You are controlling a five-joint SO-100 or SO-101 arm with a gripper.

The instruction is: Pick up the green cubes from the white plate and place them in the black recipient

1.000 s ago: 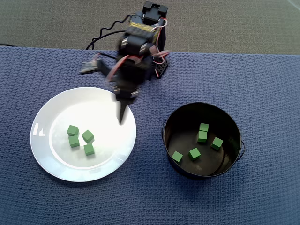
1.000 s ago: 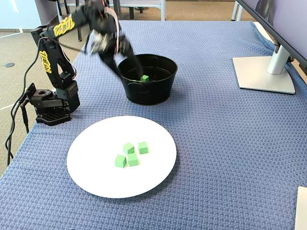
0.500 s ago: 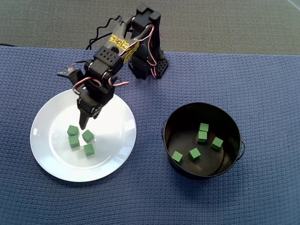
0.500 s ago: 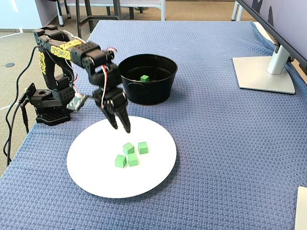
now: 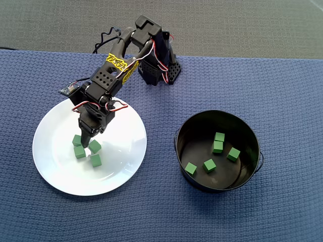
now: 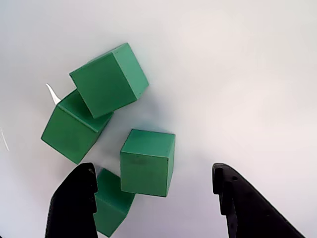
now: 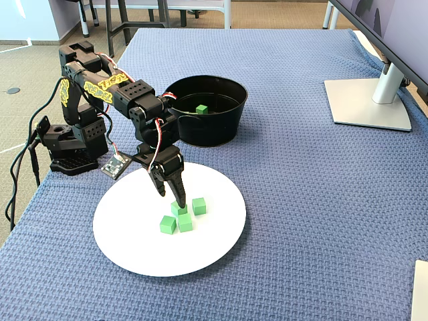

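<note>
Four green cubes (image 6: 147, 162) on the white plate (image 5: 50, 171), jaws apart just above them.

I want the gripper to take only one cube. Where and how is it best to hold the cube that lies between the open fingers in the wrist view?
Grip that cube by its two upright side faces, coming straight down from above. The gripper is open around it. The cube's right side faces bare plate, but another cube sits close at its lower left, so that finger probably needs care.

Black five-joint arm (image 7: 110, 90): yellow lettered stickers on links, red-white servo wires, black cable at base (image 7: 70, 146), pointed black fingers (image 6: 74, 203).
</note>
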